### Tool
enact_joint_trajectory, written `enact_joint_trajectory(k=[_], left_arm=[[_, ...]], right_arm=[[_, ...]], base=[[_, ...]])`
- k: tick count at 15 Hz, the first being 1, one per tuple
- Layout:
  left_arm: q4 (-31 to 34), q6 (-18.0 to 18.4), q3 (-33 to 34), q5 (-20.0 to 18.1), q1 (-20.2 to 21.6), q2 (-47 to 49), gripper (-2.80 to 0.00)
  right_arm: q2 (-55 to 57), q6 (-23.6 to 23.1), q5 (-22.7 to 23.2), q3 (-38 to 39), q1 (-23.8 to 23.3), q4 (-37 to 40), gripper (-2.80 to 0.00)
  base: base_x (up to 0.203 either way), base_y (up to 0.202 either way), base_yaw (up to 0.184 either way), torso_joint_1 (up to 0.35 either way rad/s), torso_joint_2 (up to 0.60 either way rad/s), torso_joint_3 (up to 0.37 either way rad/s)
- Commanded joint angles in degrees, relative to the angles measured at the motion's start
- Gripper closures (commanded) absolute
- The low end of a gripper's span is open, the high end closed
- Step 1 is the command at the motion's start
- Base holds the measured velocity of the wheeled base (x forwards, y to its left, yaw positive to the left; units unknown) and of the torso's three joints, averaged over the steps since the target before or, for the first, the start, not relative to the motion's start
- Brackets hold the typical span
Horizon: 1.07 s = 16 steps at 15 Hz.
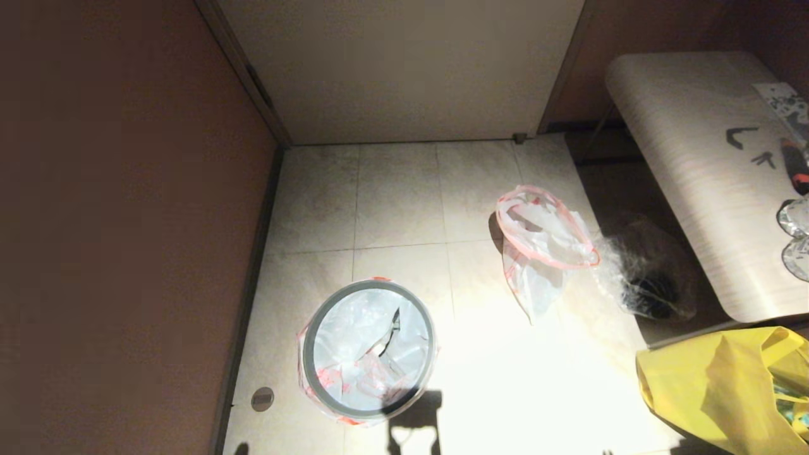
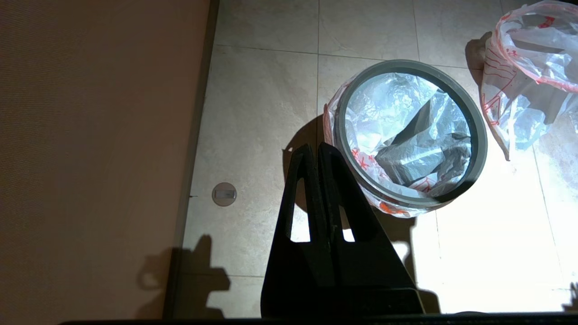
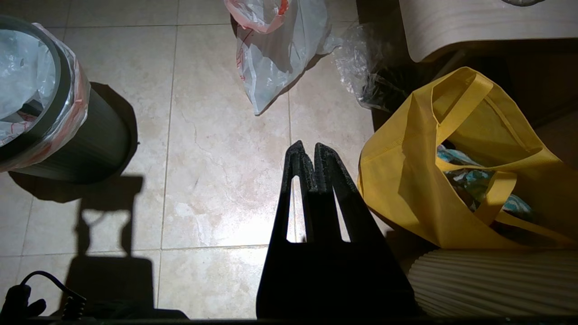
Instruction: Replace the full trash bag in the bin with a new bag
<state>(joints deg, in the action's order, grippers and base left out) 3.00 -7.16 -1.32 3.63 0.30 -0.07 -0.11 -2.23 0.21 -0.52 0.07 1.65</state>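
Observation:
The bin (image 1: 306, 354) stands on the tiled floor at front left, black-walled (image 3: 95, 140) with a grey hoop rim (image 2: 480, 140). A wrinkled translucent white bag (image 1: 360, 341) (image 2: 393, 104) lines it, its red-orange hem folded out under the hoop; no bottles show in it. A second translucent white bag with a pink hem (image 1: 537, 253) (image 2: 519, 90) (image 3: 275, 58) sits on the floor to the right, mouth open; I cannot make out bottles in it. My left gripper (image 2: 316, 146) hangs shut beside the bin. My right gripper (image 3: 307, 145) hangs shut over bare tiles. Neither shows in the head view.
A brown wall (image 1: 126, 221) runs close along the bin's left. A crinkly clear bag with dark contents (image 1: 644, 278) (image 3: 370, 81) lies under a pale table (image 1: 682, 126). A big yellow bag (image 1: 714, 379) (image 3: 415, 180) stands at front right. A round floor drain (image 2: 224, 194) is near the wall.

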Motion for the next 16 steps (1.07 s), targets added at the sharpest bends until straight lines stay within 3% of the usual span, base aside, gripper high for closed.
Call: enact_joint_trajectory(k=[1, 16], left_arm=[[-0.01, -0.05, 0.00, 0.06, 0.04, 0.10, 0.00], [-0.01, -0.05, 0.00, 0.06, -0.01, 0.14, 0.00]], right_arm=[[0.13, -0.28, 0.14, 0.00, 0.01, 0.11, 0.00], [0.11, 0.39, -0.13, 0.00, 0.01, 0.02, 0.00]], base=[[0.000, 0.000, 0.000, 0.000, 0.00, 0.000], [0.000, 0.000, 0.000, 0.000, 0.00, 0.000]])
